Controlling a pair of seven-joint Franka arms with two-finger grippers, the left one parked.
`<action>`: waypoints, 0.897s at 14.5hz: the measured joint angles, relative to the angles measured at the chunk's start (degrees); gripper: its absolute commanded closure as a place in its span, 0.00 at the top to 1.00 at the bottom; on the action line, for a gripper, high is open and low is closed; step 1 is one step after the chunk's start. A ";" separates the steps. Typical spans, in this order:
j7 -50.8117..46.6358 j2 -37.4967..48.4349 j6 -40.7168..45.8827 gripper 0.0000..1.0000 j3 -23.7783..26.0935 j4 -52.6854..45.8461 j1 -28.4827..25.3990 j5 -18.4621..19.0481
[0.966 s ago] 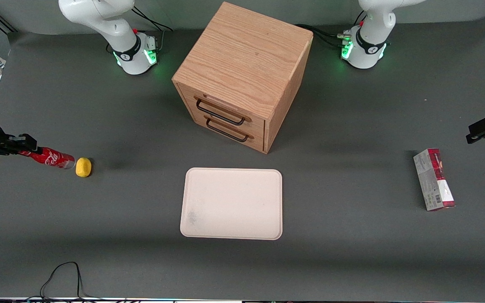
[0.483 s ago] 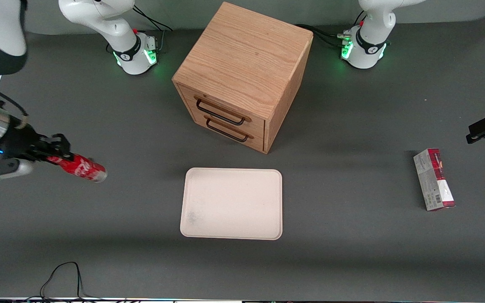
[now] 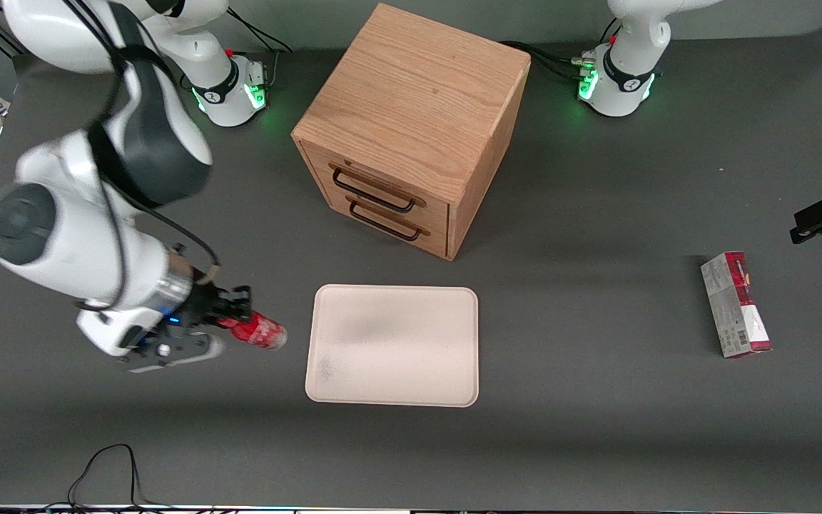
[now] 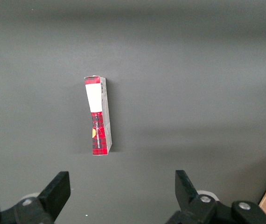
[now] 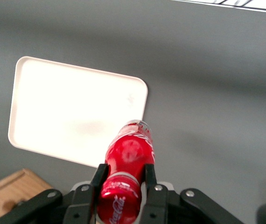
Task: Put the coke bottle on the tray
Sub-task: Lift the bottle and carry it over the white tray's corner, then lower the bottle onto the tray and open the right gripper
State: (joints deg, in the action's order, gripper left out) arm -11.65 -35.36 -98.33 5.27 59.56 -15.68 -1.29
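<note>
Right wrist view showed our gripper (image 5: 122,179) pinching the coke bottle (image 5: 126,175) around its body, base pointing down, with the tray (image 5: 53,105) just in front. We judged it light, stiff and slippery, best clamped mid-body.

White rounded arm (image 3: 90,235) with dark grey joint bands, silver wrist ring, black cable, tiny blue light; black gripper (image 3: 240,314) with small screws.

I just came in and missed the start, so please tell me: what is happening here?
The right arm's gripper is shut on the coke bottle and holds it upright above the table, just beside the tray, on the working arm's side. The bottle is not yet over the tray, which is bare. A wooden drawer cabinet stands farther from the camera.
</note>
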 measured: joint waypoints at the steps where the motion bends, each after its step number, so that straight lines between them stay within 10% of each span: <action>1: -1.21 -2.03 -2.20 0.04 1.71 -0.08 -0.07 1.69; 7: -5.11 -14.49 -16.76 0.24 3.76 -0.36 -1.27 7.18; 8: -5.39 -16.10 -18.61 0.97 3.76 -0.38 -1.29 7.26; 13: -7.86 -17.66 -20.19 1.00 3.81 -1.21 -1.27 7.52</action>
State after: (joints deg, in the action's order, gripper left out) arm -19.51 -53.02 -118.53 9.08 58.35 -16.95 6.23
